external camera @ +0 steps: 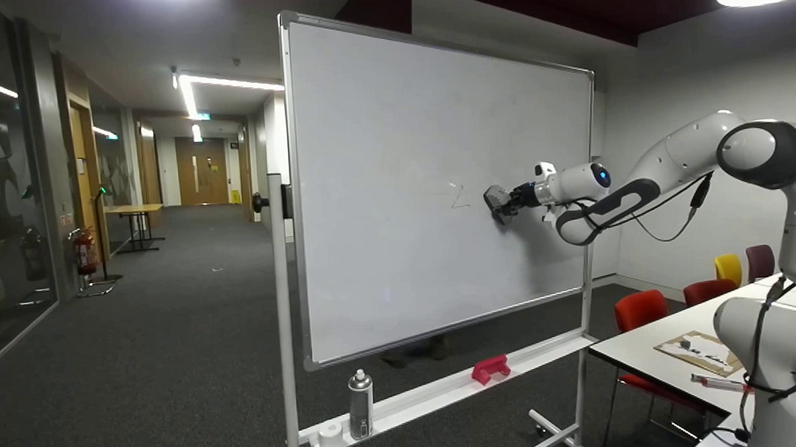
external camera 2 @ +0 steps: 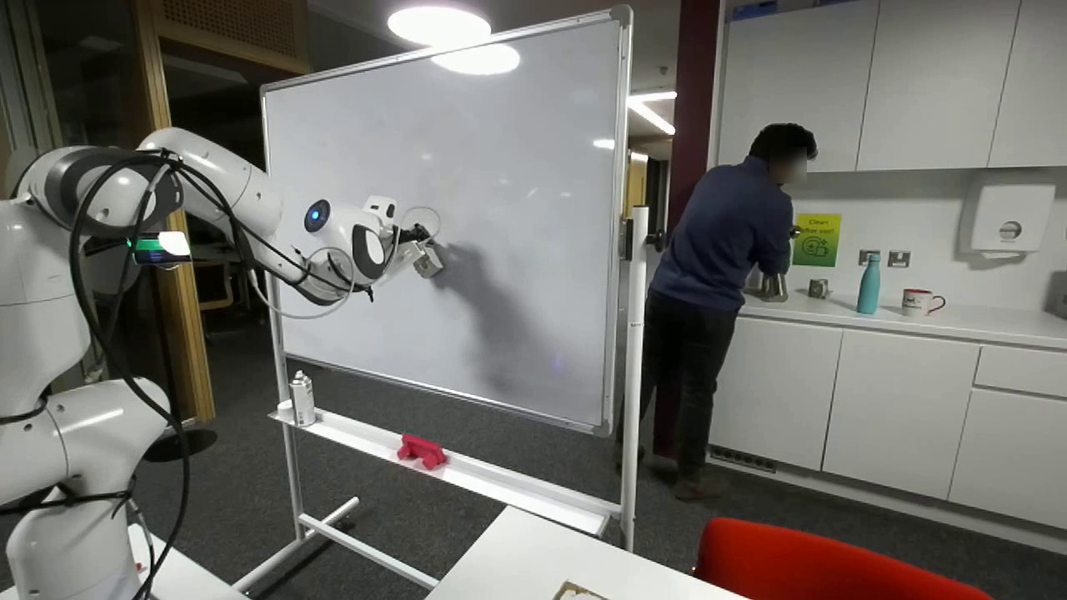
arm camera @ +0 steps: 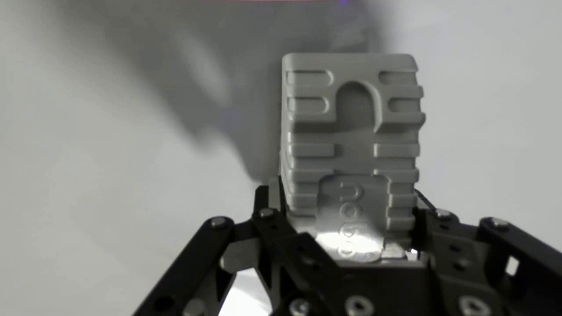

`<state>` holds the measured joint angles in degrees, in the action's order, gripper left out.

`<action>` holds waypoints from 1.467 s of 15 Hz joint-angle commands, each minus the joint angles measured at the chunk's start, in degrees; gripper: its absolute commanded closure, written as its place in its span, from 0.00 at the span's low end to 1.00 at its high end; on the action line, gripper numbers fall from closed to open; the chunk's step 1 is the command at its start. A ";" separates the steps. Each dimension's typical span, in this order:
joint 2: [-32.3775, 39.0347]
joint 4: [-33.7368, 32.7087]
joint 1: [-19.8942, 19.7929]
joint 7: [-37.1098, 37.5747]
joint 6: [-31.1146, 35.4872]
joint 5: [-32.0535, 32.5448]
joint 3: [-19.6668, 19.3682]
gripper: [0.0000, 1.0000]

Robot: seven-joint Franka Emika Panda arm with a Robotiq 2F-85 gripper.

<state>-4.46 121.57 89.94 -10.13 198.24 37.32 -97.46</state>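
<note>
A grey ribbed board eraser (arm camera: 351,149) with raised lettering fills the space between my black fingers in the wrist view. My gripper (arm camera: 344,202) is shut on its sides. In an exterior view the eraser (external camera: 497,198) is tilted close to the whiteboard (external camera: 400,270), to the right of a faint handwritten mark like a 2 (external camera: 461,197). From another angle, the eraser (external camera 2: 428,262) hangs at the end of my gripper (external camera 2: 415,240), its shadow falling on the board. Whether the eraser's face touches the board I cannot tell.
The board's lower tray (external camera: 419,404) bears a spray can (external camera: 361,405), a white roll (external camera: 330,433) and a red holder (external camera: 491,369). A person (external camera 2: 721,250) stands at the counter behind the board. A white table (external camera 2: 533,558) and red chair (external camera 2: 800,558) are in front.
</note>
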 commanded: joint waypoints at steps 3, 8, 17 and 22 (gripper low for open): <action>3.11 1.53 1.39 -0.91 -0.01 -0.08 0.57 0.40; 2.70 1.61 1.39 -0.80 -0.01 0.00 0.49 0.65; 3.14 -1.86 2.79 2.92 -0.01 -0.15 4.47 0.65; 3.02 -4.57 2.92 3.51 -0.07 0.10 7.91 0.65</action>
<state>-1.69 119.93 92.62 -7.57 198.17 37.30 -90.83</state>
